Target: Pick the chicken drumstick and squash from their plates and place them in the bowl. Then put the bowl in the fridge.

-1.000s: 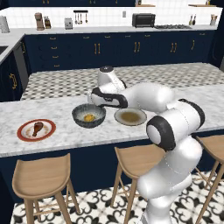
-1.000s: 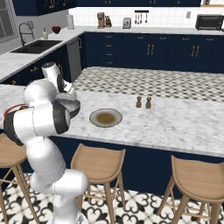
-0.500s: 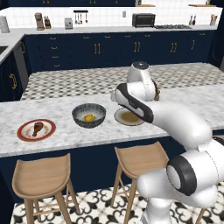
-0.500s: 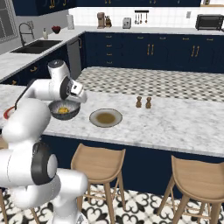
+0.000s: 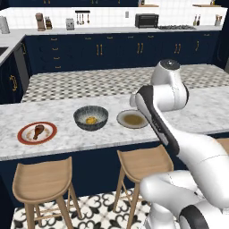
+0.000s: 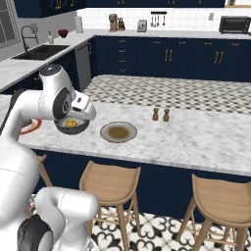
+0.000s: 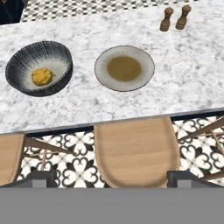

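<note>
The dark ribbed bowl (image 5: 91, 117) (image 7: 39, 68) stands on the marble counter with the yellow-orange squash (image 5: 91, 120) (image 7: 42, 76) lying inside it. Left of it, the chicken drumstick (image 5: 38, 132) rests on the white plate with the red-orange rim (image 5: 24, 136). The grey-beige plate (image 5: 133, 119) (image 7: 124, 68) to the right of the bowl carries nothing. My gripper (image 7: 112, 178) hangs open and holds nothing, above a stool at the counter's front edge, looking down at bowl and plate. In the right base view my arm covers part of the bowl (image 6: 72, 125). The fridge is out of view.
Two brown shakers (image 7: 165, 19) (image 6: 155, 114) stand on the counter behind the grey-beige plate. Wooden stools (image 7: 135, 151) (image 5: 42, 179) line the counter's near side. Navy cabinets run along the back wall.
My arm has lifted away from the bowl and swung right and back toward the counter's front edge. The squash stays in the bowl, and the gripper stays open.
</note>
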Tool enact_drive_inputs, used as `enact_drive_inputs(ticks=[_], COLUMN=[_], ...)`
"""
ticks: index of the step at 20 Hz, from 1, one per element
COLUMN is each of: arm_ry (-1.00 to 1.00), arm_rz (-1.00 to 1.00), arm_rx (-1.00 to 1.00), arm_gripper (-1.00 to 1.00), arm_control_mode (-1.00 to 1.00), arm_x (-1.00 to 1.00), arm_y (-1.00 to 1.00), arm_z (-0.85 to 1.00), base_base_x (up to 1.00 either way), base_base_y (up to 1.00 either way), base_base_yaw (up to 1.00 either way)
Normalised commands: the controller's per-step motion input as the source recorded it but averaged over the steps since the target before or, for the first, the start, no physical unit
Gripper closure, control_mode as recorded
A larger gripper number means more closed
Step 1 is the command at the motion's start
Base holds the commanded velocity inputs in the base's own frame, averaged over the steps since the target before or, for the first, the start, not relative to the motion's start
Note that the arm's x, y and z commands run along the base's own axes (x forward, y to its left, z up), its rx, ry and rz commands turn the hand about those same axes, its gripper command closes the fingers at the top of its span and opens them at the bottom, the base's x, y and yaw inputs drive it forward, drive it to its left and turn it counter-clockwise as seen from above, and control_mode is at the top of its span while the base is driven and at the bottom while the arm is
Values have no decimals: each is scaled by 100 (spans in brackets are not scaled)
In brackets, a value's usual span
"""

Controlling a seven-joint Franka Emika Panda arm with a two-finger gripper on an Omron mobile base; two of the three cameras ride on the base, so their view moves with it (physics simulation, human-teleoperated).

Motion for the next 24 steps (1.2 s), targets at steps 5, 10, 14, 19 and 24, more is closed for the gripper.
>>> enact_drive_inputs(ticks=[5, 10, 14, 19, 24], arm_ry=[-2, 5, 0, 0, 0], arm_rz=[-1, 0, 0, 0, 0], arm_rx=[-4, 10, 0, 0, 0], arm_gripper=[-100, -100, -100, -100, -100], arm_control_mode=[-100, -100, -100, 100, 100], arm_x=[-89, -13, 0, 0, 0], arm_y=[-35, -26, 0, 13, 0], arm_z=[-11, -33, 0, 0, 0], base_base_x=[0, 0, 0, 0, 0], base_base_y=[0, 0, 0, 14, 99], base_base_yaw=[0, 0, 0, 0, -1])
